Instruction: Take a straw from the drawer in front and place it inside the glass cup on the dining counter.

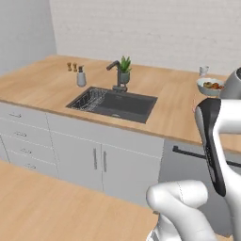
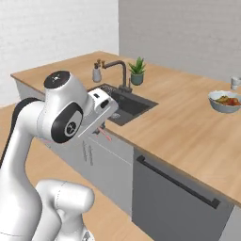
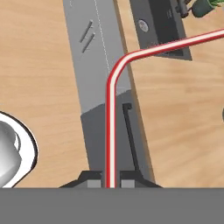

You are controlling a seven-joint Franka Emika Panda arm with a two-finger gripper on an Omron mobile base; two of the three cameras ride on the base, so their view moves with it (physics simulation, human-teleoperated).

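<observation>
1. The straw point(image 3: 111, 131) rises between the fingertips of the gripper point(image 3: 110, 180), its jaws clamped tight on the stem.
2. Its long axis follows the fingers; the bent end angles aside.
3. The glass cup point(image 2: 235, 83) stands well apart, beyond the fruit bowl point(image 2: 225, 101).

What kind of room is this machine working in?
A kitchen, rendered rather than real: a dark sink with a tap set in a wood worktop, white cabinets below, and a fruit bowl.
</observation>
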